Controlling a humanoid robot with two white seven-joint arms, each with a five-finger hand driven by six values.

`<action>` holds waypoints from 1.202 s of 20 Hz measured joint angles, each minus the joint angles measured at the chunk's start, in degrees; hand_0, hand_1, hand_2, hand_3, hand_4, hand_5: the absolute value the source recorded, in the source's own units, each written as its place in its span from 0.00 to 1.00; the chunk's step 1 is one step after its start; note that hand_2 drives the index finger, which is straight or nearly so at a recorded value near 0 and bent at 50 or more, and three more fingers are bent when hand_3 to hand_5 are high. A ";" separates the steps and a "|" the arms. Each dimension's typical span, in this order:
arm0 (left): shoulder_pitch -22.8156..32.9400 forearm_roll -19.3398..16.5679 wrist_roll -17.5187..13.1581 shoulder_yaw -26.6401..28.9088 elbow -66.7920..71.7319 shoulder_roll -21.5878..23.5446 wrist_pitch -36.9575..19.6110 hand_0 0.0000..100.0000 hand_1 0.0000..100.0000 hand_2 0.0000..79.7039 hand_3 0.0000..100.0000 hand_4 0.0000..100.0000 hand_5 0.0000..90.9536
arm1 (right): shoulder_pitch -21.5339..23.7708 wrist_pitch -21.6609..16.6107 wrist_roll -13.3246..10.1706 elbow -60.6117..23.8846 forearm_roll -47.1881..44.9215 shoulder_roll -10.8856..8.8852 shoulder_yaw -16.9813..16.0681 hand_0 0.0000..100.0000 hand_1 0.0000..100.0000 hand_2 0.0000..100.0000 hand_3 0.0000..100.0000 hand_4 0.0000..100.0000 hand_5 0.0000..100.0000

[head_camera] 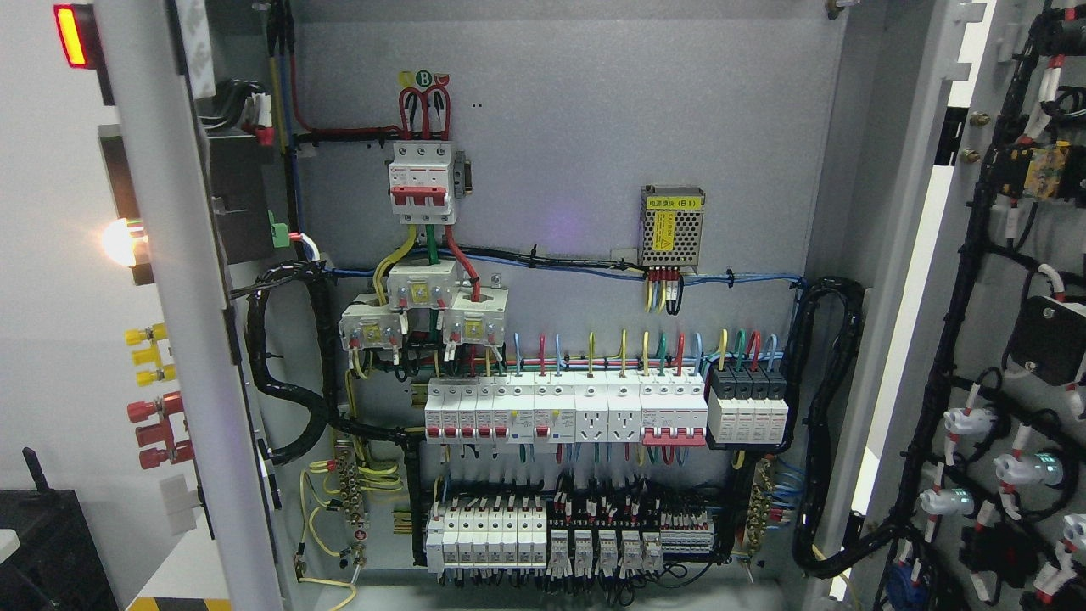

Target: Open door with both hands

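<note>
An electrical cabinet stands open in the head view. Its left door (182, 339) is swung out, seen edge-on, with a red lamp (71, 36), a lit lamp (119, 242) and yellow and red terminals (153, 399) on it. The right door (1001, 339) is swung wide, showing its inner face with black wire looms and white lamp backs. Inside, the back panel (577, 136) carries a white breaker with red switches (419, 182), rows of white breakers (564, 412) and a small power supply (672, 227). Neither of my hands nor arms shows.
A black box (47, 552) sits at the lower left outside the cabinet, beside a white surface with a yellow-black striped edge (178, 604). Thick black cable bundles (827, 424) run along both inner sides of the cabinet.
</note>
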 measured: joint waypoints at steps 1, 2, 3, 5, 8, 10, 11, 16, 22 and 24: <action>0.00 0.00 0.00 0.00 0.00 0.00 0.00 0.00 0.00 0.00 0.00 0.00 0.00 | -0.05 0.00 -0.17 -0.08 0.03 0.11 0.19 0.39 0.00 0.00 0.00 0.00 0.00; 0.01 0.00 0.00 0.00 0.00 0.00 0.00 0.00 0.00 0.00 0.00 0.00 0.00 | -0.10 0.00 -0.29 -0.14 0.06 0.23 0.37 0.39 0.00 0.00 0.00 0.00 0.00; 0.01 0.00 0.00 0.00 0.00 0.00 0.00 0.00 0.00 0.00 0.00 0.00 0.00 | -0.13 0.02 -0.39 -0.20 0.08 0.42 0.51 0.39 0.00 0.00 0.00 0.00 0.00; 0.00 0.00 0.00 0.00 0.00 0.00 0.00 0.00 0.00 0.00 0.00 0.00 0.00 | -0.25 0.12 -0.42 -0.32 0.12 0.96 0.84 0.39 0.00 0.00 0.00 0.00 0.00; 0.01 0.00 0.00 0.00 0.00 0.00 0.00 0.00 0.00 0.00 0.00 0.00 0.00 | -0.39 0.17 -0.57 -0.45 0.36 1.57 1.32 0.39 0.00 0.00 0.00 0.00 0.00; 0.01 0.00 0.00 0.00 0.00 0.00 0.00 0.00 0.00 0.00 0.00 0.00 0.00 | -0.48 0.17 -0.68 -0.53 0.90 1.90 1.71 0.39 0.00 0.00 0.00 0.00 0.00; 0.01 0.00 0.00 0.00 0.00 0.00 0.00 0.00 0.00 0.00 0.00 0.00 0.00 | -0.54 0.17 -0.72 -0.55 1.14 2.04 1.88 0.39 0.00 0.00 0.00 0.00 0.00; 0.01 0.00 0.00 0.00 0.00 0.00 0.00 0.00 0.00 0.00 0.00 0.00 0.00 | -0.82 0.17 -0.73 -0.67 2.00 2.59 2.74 0.39 0.00 0.00 0.00 0.00 0.00; 0.01 0.00 0.00 0.00 0.00 0.00 0.00 0.00 0.00 0.00 0.00 0.00 0.00 | -1.05 0.17 -0.99 -0.76 2.97 3.02 3.67 0.39 0.00 0.00 0.00 0.00 0.00; 0.00 0.00 0.00 0.00 0.00 0.00 0.00 0.00 0.00 0.00 0.00 0.00 0.00 | -1.18 0.17 -1.26 -0.76 3.54 3.11 3.90 0.39 0.00 0.00 0.00 0.00 0.00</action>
